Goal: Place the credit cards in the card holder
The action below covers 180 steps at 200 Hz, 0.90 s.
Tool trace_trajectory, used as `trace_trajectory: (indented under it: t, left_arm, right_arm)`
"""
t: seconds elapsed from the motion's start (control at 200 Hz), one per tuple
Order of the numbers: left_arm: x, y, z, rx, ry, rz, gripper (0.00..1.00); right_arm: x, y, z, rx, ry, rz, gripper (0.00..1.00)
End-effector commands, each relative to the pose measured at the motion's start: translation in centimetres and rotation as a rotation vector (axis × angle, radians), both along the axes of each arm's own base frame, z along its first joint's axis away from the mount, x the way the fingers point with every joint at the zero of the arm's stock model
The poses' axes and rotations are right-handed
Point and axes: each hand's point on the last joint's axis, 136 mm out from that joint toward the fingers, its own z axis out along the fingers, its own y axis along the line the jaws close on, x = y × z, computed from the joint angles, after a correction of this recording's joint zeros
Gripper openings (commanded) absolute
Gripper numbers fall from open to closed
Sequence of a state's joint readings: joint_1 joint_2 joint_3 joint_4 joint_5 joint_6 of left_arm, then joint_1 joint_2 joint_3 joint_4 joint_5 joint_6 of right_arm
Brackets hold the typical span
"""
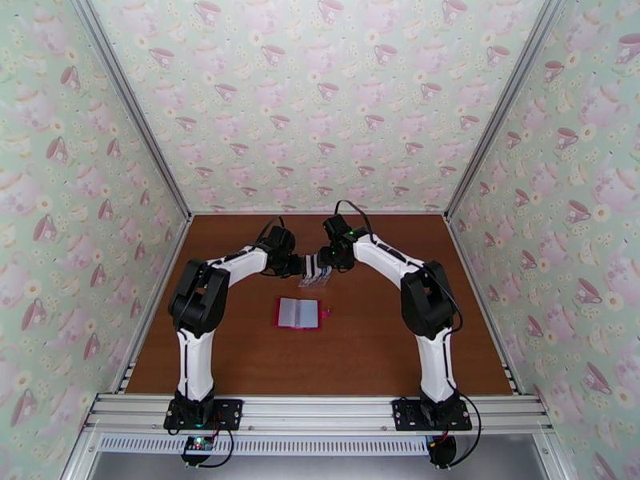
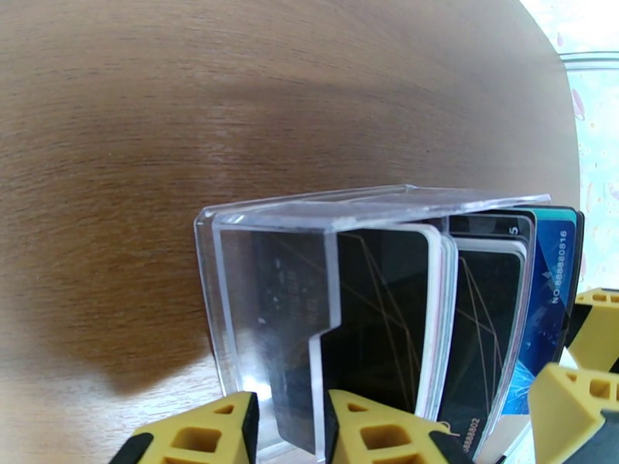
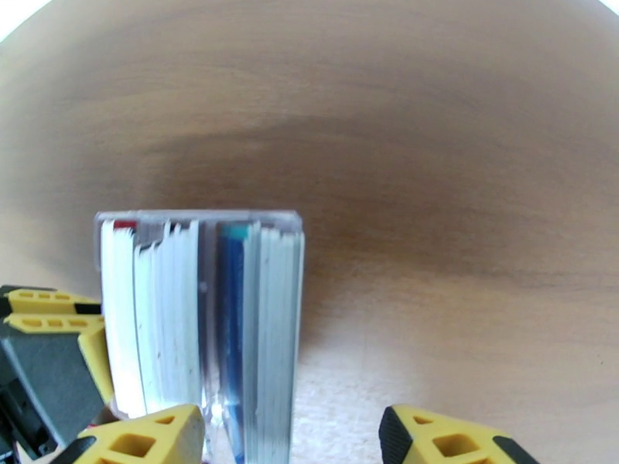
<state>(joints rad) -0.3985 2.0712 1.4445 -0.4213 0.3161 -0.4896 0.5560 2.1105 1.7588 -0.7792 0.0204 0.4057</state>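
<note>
On brown wood table (image 1: pixel 240 358), red card holder (image 1: pixel 298 312), teacup-wallpaper walls (image 1: pixel 320 90) around

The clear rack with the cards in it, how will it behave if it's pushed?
The clear rack probably stays stiff; its walls look like rigid plastic. It likely slides on the smooth table. Standing tall with upright cards, it might tip.

White arms (image 1: pixel 194 362) w/ black joints, black cables, yellow-and-black gripper fingers (image 2: pixel 371 431), black base plates.
</note>
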Motion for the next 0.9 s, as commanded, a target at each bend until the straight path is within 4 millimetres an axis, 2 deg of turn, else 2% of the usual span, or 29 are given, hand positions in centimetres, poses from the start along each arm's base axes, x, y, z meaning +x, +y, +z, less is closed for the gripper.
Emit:
trace_trajectory:
  t: [0.0,0.356,0.536,0.896]
  left_arm:
    - [-0.2,0.0,-1.2,-0.005,0.029,-0.003,0.29]
    - [-0.3,0.1,-1.3,-0.005,0.033,0.001,0.29]
    - [-0.3,0.2,-1.2,-0.002,0.033,0.000,0.29]
    - [-0.4,0.2,-1.2,-0.003,0.037,0.005,0.30]
  right_arm:
    - [0.6,-0.3,-0.2,-0.056,-0.010,0.008,0.64]
    - [0.7,-0.5,-1.2,-0.083,0.001,0.016,0.64]
    - [1.2,-2.1,-0.2,-0.168,-0.044,0.007,0.64]
    - [1.4,-2.5,1.6,-0.187,-0.078,0.014,0.62]
